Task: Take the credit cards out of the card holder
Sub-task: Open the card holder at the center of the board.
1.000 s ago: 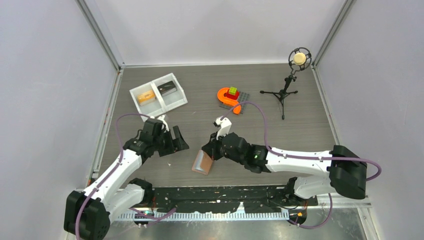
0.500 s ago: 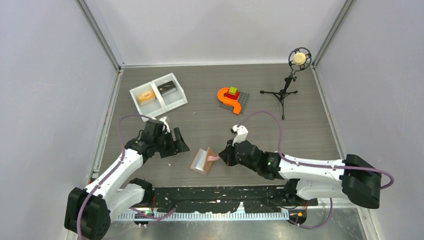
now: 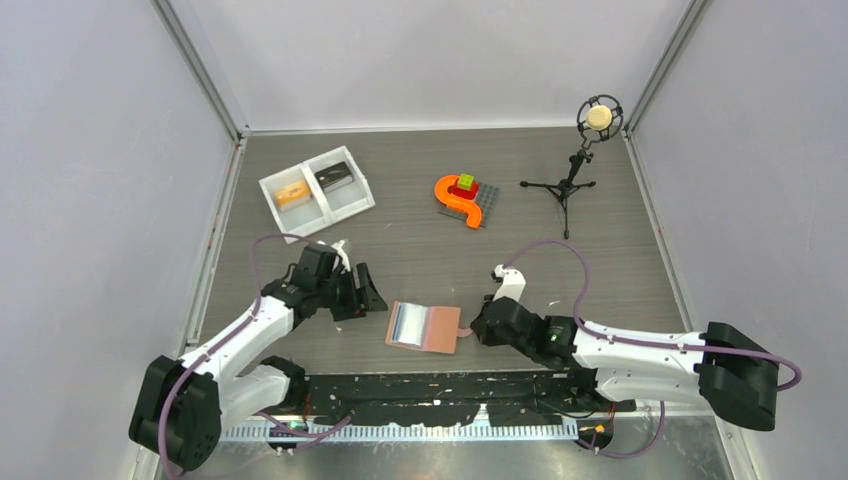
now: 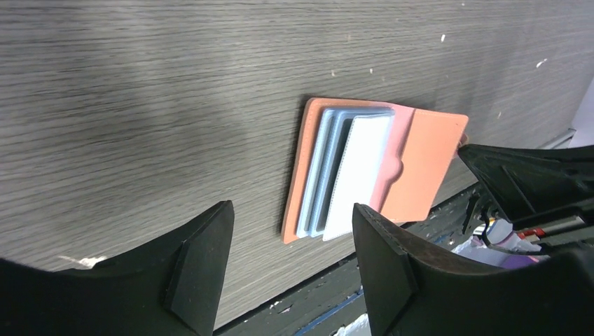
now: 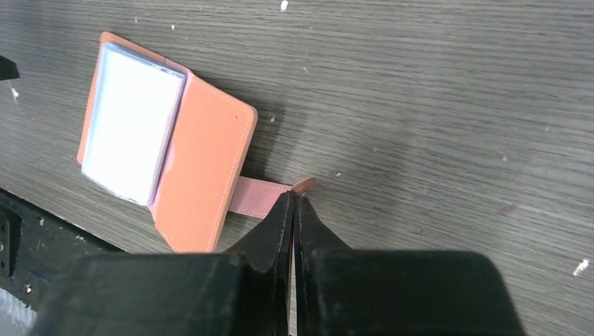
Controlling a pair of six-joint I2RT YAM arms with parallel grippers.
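The card holder point(image 3: 438, 330) lies spread open and flat near the table's front edge, salmon-brown with light blue pockets point(image 4: 350, 171) on its left half. Layered pale edges show in those pockets; I cannot tell credit cards from pocket sleeves there. My right gripper point(image 3: 476, 328) is just right of the holder, shut on its small side tab point(image 5: 263, 197); in the right wrist view the jaws point(image 5: 294, 198) pinch the tab's end. My left gripper point(image 3: 372, 298) hovers left of the holder, open and empty, with the card holder point(image 4: 424, 164) ahead of its fingers point(image 4: 203, 259).
A white two-compartment tray point(image 3: 352, 205) sits at the back left with a tan thing and a dark flat thing point(image 3: 333, 176) inside. An orange curved piece with small blocks point(image 3: 462, 196) lies mid-back. A microphone on a tripod point(image 3: 572, 180) stands at the back right.
My right gripper has drawn the tab rightward and toward the front edge, and the holder has gone from half-folded to lying open flat. My left gripper has edged right and narrowed slightly.
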